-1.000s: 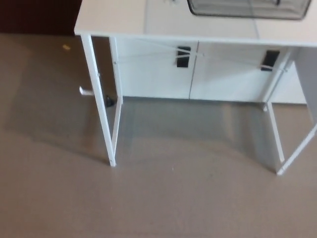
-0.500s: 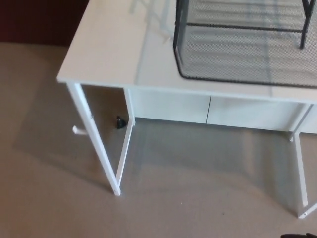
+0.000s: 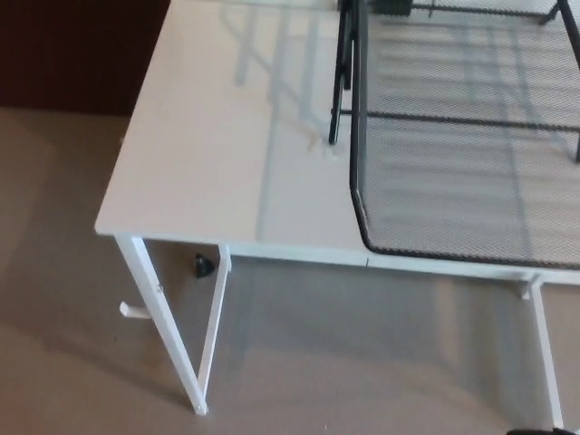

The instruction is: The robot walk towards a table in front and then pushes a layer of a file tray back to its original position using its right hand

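Note:
A black mesh file tray (image 3: 343, 72) stands on the right part of a white table (image 3: 217, 154). Its lowest layer (image 3: 462, 199) is slid out toward me, and its rounded front rim reaches almost to the table's near edge. The upper frame and posts sit further back, cut off by the top of the picture. Neither hand shows. Only a thin dark sliver (image 3: 542, 431) lies at the bottom right edge, too small to identify.
The table stands on thin white legs (image 3: 168, 335) over a brown floor. A small white object (image 3: 131, 311) sticks out from the front left leg, and a small black one (image 3: 202, 265) lies on the floor by the left legs. A dark wall (image 3: 72, 54) fills the upper left.
The whole view has shifted: the table and tray now look closer and larger, and more of the tabletop and slid-out layer shows. The tray itself has not moved on the table.

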